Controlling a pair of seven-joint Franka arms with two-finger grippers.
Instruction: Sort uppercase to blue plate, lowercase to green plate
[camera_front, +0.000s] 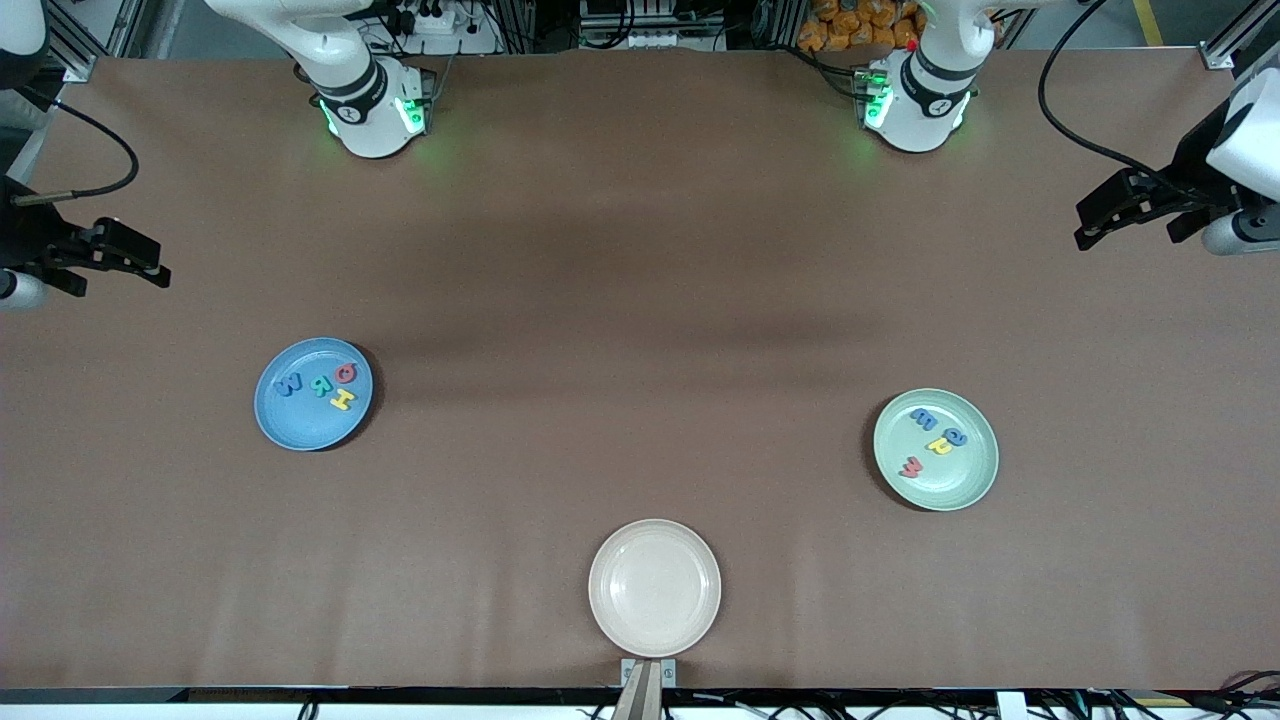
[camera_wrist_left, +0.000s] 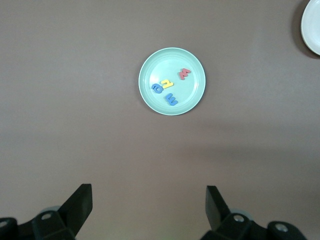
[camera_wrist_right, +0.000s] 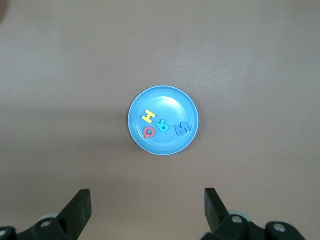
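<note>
Front view: blue plate (camera_front: 313, 394) toward the right arm's end of the table carries four capitals, blue W/M (camera_front: 290, 384), teal R (camera_front: 320, 385), red Q (camera_front: 346, 373), yellow H (camera_front: 342, 400); green plate (camera_front: 935, 449) toward the left arm's end carries blue m (camera_front: 923, 418), blue a (camera_front: 956, 437), a yellow r-like letter (camera_front: 938, 446) and red w (camera_front: 911, 466). An empty cream plate (camera_front: 654, 587) lies nearest the camera, between them. Sorting looks complete. Right gripper (camera_front: 130, 255) and left gripper (camera_front: 1105, 215) hang over the table's two ends, well apart from the plates, the right arm waiting, the left arm moving; both are partly cut off by the frame edges. Left wrist view: left gripper (camera_wrist_left: 149, 202) fingers spread wide, nothing between them, above the green plate (camera_wrist_left: 148, 95); only a sliver of the cream plate (camera_wrist_left: 311, 27) shows. Right wrist view: right gripper (camera_wrist_right: 147, 202) likewise wide open and empty above the blue plate (camera_wrist_right: 187, 142). Handling judgement: the foam letters are light, soft and compressible, lying flat; pinch across a stroke's outer edges, gently. The yellow lowercase letter's identity is hard to make out.
</note>
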